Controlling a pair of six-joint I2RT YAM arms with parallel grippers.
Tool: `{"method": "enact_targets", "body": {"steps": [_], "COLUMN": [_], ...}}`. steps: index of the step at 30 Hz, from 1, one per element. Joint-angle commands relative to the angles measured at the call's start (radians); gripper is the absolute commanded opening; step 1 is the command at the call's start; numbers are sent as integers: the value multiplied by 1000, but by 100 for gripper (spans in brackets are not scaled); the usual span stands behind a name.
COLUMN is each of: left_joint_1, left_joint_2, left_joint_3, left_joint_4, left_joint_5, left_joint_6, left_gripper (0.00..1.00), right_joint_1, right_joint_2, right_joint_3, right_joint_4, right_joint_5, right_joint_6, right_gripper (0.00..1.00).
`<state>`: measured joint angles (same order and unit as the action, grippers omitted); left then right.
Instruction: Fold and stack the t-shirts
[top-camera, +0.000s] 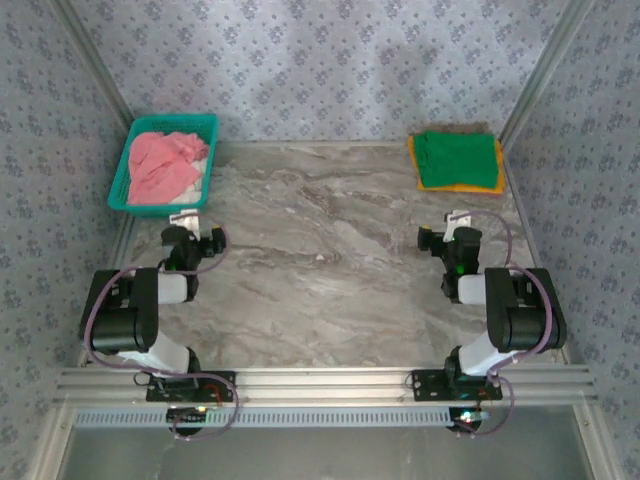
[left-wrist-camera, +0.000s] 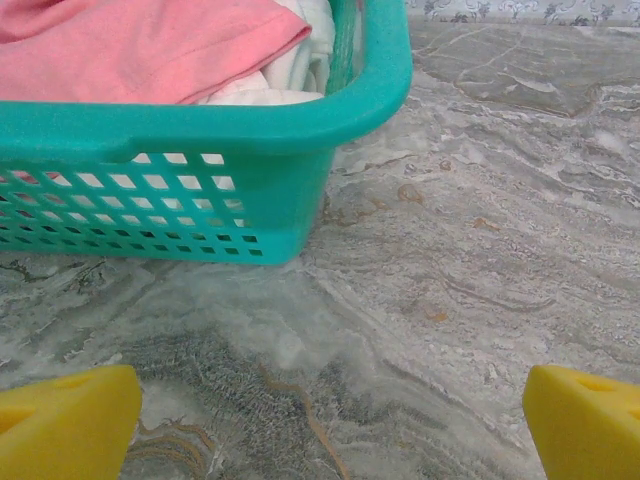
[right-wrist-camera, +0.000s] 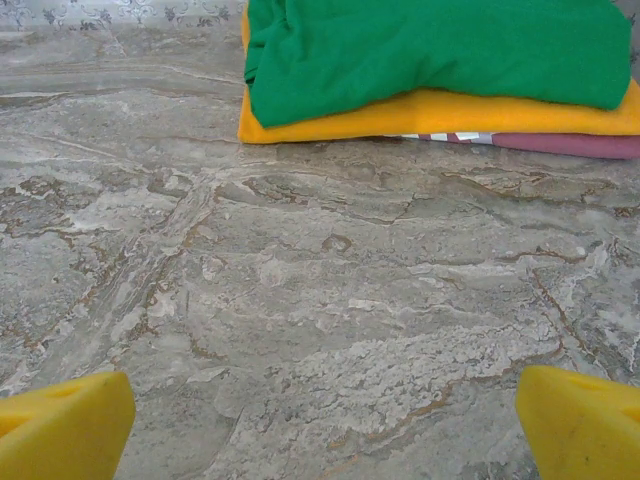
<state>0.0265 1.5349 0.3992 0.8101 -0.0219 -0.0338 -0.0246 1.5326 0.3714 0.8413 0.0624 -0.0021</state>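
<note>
Our left end effector (left-wrist-camera: 325, 425) hangs low over the surface (left-wrist-camera: 450, 280) with its yellow fingers (left-wrist-camera: 65, 420) spread wide apart and nothing between them. It points at the near corner of the teal basket (left-wrist-camera: 200, 125), close to it but not touching. Our right end effector (right-wrist-camera: 325, 425) is likewise spread wide and empty, facing the stack at the far right corner.

In the basket at the far left, the salmon-pink t-shirt (left-wrist-camera: 140, 50) lies crumpled on top, with some white cloth (left-wrist-camera: 300, 60) bunched beside it against the rim. In the stack, the green t-shirt (right-wrist-camera: 440, 50) lies folded on the orange-yellow t-shirt (right-wrist-camera: 400, 115). Under these a maroon layer (right-wrist-camera: 570, 145) with a pale strip shows at the edge; we cannot tell what it is.

We judge that two shirts are folded and stacked, and that the step in hand is fetching the pink one. The next move calls for the left arm to rise over the rim, come down onto the pink cloth, and close on a good pinch of it alone, leaving the white cloth behind. Then we would need to lay it flat on the open middle of the surface, where both arms can work the folds.
</note>
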Motion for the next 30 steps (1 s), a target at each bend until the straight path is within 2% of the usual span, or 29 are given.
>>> {"method": "enact_targets", "body": {"steps": [1, 19, 20, 21, 22, 24, 27, 30], "left_joint_1": [1, 7, -3, -28, -53, -77, -76, -13], "left_joint_2": [1, -13, -36, -93, -159, -290, -444, -379], "left_joint_3": [19, 25, 44, 84, 134, 175, 239, 481], "left_joint_4": [-3, -23, -71, -189, -337, -457, -552, -830], "left_joint_5": [19, 38, 33, -1, -49, -69, -66, -43], "left_joint_6": [12, 13, 26, 39, 38, -10, -102, -166], "left_gripper": [98, 97, 95, 93, 90, 89, 93, 91], "right_joint_1": [-6, -14, -14, -13, -16, -24, -4, 77], "right_joint_2": [-7, -22, -47, -107, -184, -313, -422, -374], "right_joint_3": [16, 20, 28, 52, 96, 185, 295, 450], "right_joint_4": [-14, -29, -55, -153, -301, -535, -684, -797], "right_joint_5": [-13, -6, 22, 70, 104, 148, 17, -71], "right_joint_6": [-15, 1, 12, 27, 53, 167, 196, 157], "right_gripper": [100, 100, 100, 100, 100, 100, 100, 100]}}
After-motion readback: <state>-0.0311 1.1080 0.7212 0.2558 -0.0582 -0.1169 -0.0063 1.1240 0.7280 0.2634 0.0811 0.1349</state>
